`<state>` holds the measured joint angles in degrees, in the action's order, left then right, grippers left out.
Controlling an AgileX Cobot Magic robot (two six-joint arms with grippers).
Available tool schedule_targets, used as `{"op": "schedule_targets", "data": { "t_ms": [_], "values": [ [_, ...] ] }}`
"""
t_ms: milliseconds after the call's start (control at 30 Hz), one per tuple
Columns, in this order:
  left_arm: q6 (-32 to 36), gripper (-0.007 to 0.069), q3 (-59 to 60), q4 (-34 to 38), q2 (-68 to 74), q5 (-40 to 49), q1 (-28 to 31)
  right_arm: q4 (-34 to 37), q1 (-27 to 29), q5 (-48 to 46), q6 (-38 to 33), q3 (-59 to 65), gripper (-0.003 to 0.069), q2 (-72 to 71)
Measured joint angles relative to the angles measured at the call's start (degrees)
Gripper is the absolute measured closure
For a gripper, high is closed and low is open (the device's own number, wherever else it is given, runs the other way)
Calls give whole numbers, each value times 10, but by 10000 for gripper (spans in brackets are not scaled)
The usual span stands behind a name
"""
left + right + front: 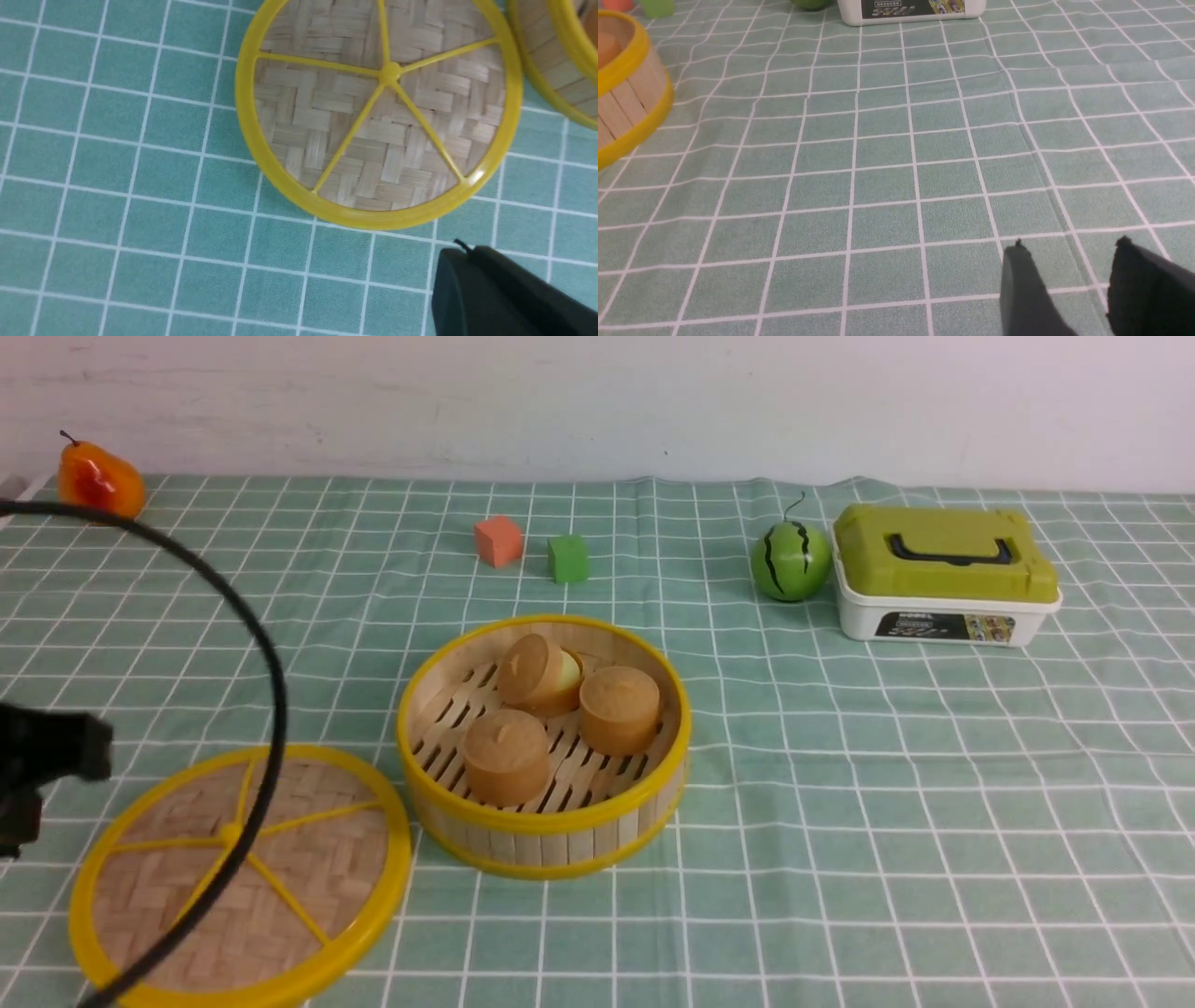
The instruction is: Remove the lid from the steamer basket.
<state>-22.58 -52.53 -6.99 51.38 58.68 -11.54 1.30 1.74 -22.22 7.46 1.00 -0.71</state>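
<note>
Lid of woven tan bamboo [327,840], round, with a yellow plastic rim, spokes and centre knob, lay flat on your bench [934,784], just to the left of the round bamboo-slat steamer basket with yellow rims [551,849]. Green cloth with a white grid [794,915] covered the bench, rippled in places, and a plain whitish wall [597,401] rose behind its far edge. Your basket stood open, three brown round lidded pots [506,756] inside, one with its top tilted.

Your left end effector [464,249] was closed, its fingertips together and holding nothing, apart from the lid and over the cloth. Part of the dark left arm [47,765] reached in at the front view's left edge, and a black curved cable [275,691] crossed in front of the lid. Your right end effector [1072,241] had its fingers parted, with only cloth visible between them.
</note>
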Motion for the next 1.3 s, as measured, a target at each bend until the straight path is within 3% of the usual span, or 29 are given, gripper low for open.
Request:
{"op": "schedule_targets", "data": {
  "t_ms": [233,400,667,1300],
  "values": [
    [97,637,232,105,-338,-189,0,0,0,0,0,0,418,0],
    [84,637,322,142,-509,-220,0,0,0,0,0,0,418,0],
    [78,637,331,157,-494,-272,0,0,0,0,0,0,418,0],
    [78,637,338,154,-453,-281,0,0,0,0,0,0,416,0]
  ]
}}
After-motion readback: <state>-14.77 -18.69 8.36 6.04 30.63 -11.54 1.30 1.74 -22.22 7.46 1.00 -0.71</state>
